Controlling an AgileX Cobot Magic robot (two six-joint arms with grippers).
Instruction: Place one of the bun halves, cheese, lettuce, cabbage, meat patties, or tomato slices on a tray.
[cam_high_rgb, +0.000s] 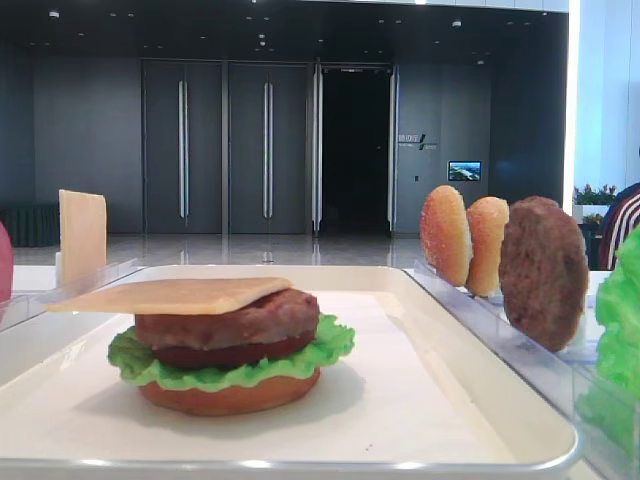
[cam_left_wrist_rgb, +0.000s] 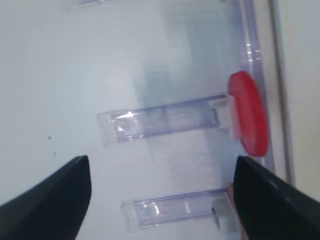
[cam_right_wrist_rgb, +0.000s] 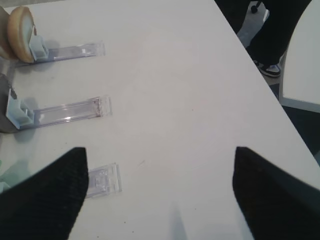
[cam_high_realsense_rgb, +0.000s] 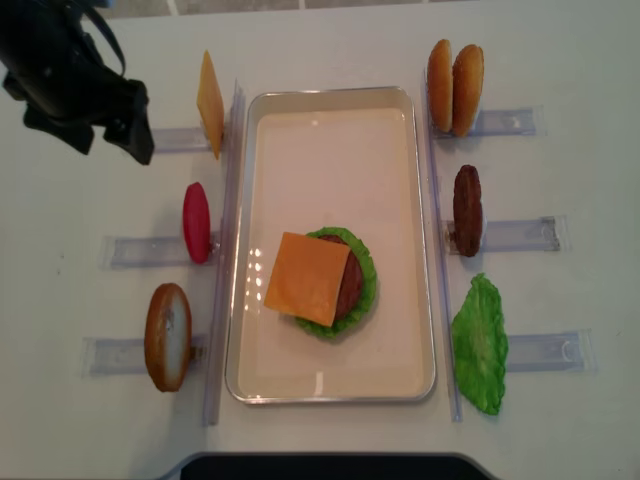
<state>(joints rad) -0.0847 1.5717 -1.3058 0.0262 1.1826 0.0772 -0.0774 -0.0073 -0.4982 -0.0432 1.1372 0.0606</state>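
Observation:
On the cream tray (cam_high_realsense_rgb: 330, 93) stands a stack: bun half (cam_high_rgb: 230, 395), lettuce (cam_high_rgb: 320, 345), tomato slice, meat patty (cam_high_rgb: 230, 318), and a square cheese slice (cam_high_realsense_rgb: 308, 278) on top. My left gripper (cam_high_realsense_rgb: 108, 142) hangs open, high over the table's far left, holding nothing. Its wrist view shows the left gripper (cam_left_wrist_rgb: 160, 170) above clear rails, with a red tomato slice (cam_left_wrist_rgb: 248, 120) to its right. The right gripper (cam_right_wrist_rgb: 159, 160) is open and empty above bare table; a bun half (cam_right_wrist_rgb: 20, 32) stands at the upper left.
Left of the tray stand a cheese slice (cam_high_realsense_rgb: 209, 103), a tomato slice (cam_high_realsense_rgb: 196, 222) and a bun half (cam_high_realsense_rgb: 167, 336) in clear holder rails (cam_high_realsense_rgb: 145, 250). To the right are two bun halves (cam_high_realsense_rgb: 455, 73), a patty (cam_high_realsense_rgb: 467, 210) and lettuce (cam_high_realsense_rgb: 481, 343).

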